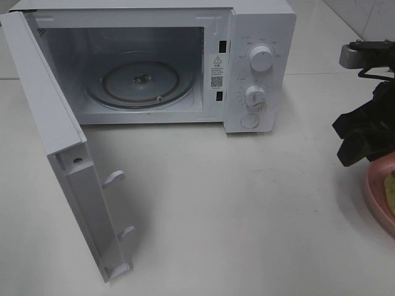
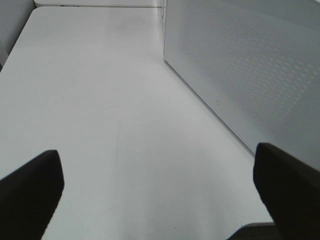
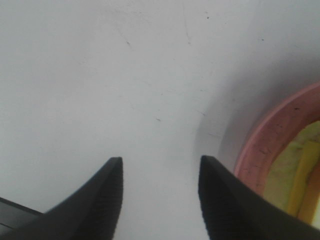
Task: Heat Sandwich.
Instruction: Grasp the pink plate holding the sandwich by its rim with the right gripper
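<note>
The wide white table (image 1: 247, 203) carried a white box-shaped microwave (image 1: 259, 24) at the far side. Its door (image 1: 55, 135) stood fully open to the left, and the round glass turntable (image 1: 123, 86) inside was bare. At the right edge lay a round pink plate (image 1: 379, 191), and on it the sandwich (image 3: 295, 175) of white bread with yellow filling. The right gripper (image 3: 160, 165) hung just beside the plate, fingers apart, holding nothing. The left gripper (image 2: 157, 155) was spread wide over the table, near the door.

Right hand (image 3: 160, 167): black tapered fingers (image 3: 100, 200), ridged pads. Right arm (image 1: 364, 132): black covering, grey bracket (image 1: 361, 55).
</note>
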### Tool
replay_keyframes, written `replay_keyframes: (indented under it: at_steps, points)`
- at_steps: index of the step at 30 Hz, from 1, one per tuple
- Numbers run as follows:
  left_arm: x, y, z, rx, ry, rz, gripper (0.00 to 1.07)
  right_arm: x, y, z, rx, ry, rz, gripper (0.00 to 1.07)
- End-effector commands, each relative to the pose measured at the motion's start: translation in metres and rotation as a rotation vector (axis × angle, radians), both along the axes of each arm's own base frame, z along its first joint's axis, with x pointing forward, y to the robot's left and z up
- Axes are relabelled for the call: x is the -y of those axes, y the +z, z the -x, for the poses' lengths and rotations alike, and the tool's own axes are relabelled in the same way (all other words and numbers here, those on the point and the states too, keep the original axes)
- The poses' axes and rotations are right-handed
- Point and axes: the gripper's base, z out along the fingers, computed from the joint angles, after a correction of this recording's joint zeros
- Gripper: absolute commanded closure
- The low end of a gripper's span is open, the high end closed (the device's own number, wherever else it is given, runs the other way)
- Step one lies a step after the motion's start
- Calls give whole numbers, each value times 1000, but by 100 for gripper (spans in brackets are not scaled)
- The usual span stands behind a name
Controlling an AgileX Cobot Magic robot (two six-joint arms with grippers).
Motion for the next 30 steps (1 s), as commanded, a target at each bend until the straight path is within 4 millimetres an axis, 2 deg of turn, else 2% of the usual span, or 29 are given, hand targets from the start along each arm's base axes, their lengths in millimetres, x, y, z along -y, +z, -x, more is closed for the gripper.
replay_keyframes:
  at_steps: [1, 2, 4, 7, 17, 30]
  points:
    - [0, 0, 3, 27, -5, 5, 9, 8, 2, 1, -2, -39, 64, 36]
    - [0, 0, 3, 27, -5, 5, 9, 8, 2, 1, -2, -39, 64, 36]
    - [0, 0, 3, 27, -5, 5, 9, 12, 2, 0, 1, -51, 103, 21]
    - [0, 0, 3, 27, -5, 5, 9, 13, 1, 1, -6, -53, 118, 17]
    - [0, 0, 3, 27, -5, 5, 9, 15, -8, 4, -51, -77, 137, 18]
    - [0, 0, 3, 27, -5, 5, 9, 22, -32, 14, -36, -141, 187, 20]
